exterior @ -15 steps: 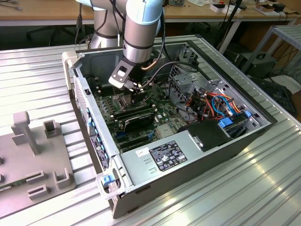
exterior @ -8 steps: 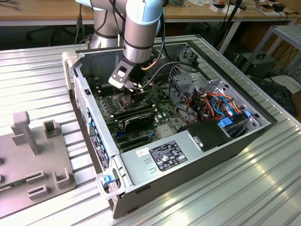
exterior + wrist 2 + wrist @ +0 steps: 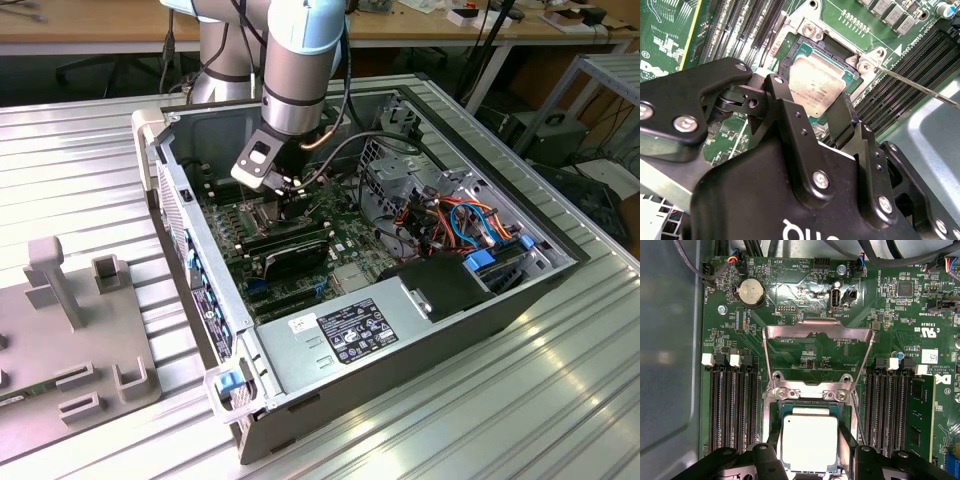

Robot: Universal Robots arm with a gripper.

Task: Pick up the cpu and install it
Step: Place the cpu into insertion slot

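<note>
cpu (image 3: pixel 810 442) lies within the open socket (image 3: pixel 810 390) frame on the green motherboard (image 3: pixel 890 315), with the load plate (image 3: pixel 817 332) raised. Gripper (image 3: pixel 810 95) fingers (image 3: pixel 790 115) are narrow, pinching its opposite edges. The cpu lid carries faint print. There is white silkscreen across the board and a printed label on the power supply (image 3: pixel 350 330).

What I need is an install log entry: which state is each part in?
CPU: gripped, at the uncovered socket.
Gripper: shut on the CPU.
Load plate: swung open.
Socket lever: released.
Memory module: seated in its slot.
Computer case: side open.
</note>
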